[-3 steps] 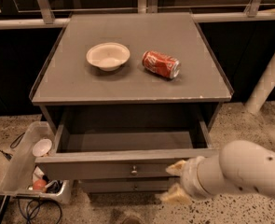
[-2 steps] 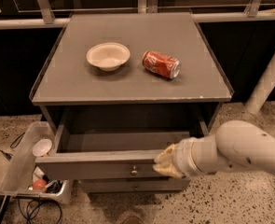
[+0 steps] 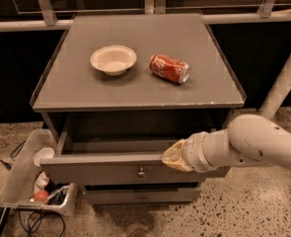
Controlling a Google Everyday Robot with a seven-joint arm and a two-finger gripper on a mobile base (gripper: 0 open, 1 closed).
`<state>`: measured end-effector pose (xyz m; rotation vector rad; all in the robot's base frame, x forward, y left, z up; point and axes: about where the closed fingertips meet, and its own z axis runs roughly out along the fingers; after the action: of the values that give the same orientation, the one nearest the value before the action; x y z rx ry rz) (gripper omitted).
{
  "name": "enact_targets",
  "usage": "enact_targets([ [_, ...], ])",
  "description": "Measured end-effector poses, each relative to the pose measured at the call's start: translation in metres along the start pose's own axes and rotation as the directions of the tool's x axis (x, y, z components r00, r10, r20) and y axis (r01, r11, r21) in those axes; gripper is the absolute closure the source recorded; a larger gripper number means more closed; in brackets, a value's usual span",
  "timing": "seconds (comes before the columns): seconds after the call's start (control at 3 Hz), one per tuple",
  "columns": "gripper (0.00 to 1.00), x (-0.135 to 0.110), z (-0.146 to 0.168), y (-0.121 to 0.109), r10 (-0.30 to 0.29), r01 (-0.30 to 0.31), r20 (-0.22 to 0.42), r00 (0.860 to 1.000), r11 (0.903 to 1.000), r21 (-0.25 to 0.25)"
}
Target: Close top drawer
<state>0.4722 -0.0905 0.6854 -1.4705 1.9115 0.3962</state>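
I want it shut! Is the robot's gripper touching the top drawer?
Touching. The camera view shows the gripper pressed against the front edge of the top drawer, no gap.

The grey cabinet top (image 3: 135, 90) carries a white bowl (image 3: 113, 59) and, near it but apart, a red soda can (image 3: 169, 68) lying on its side. On the speckled floor (image 3: 243, 211), a clear plastic bin (image 3: 18, 181) sits beside the cabinet. The gripper (image 3: 172, 155) is at the upper edge of the open top drawer (image 3: 100, 169) front, right of its knob (image 3: 141, 172).
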Motion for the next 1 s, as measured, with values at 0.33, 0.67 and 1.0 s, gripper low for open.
enact_targets([
  [0.33, 0.63, 0.0000, 0.0000, 0.0000, 0.000, 0.000, 0.000, 1.000, 1.0000, 0.000],
  [0.67, 0.40, 0.0000, 0.0000, 0.0000, 0.000, 0.000, 0.000, 1.000, 1.0000, 0.000],
  [1.0, 0.17, -0.0001, 0.0000, 0.0000, 0.000, 0.000, 0.000, 1.000, 1.0000, 0.000],
])
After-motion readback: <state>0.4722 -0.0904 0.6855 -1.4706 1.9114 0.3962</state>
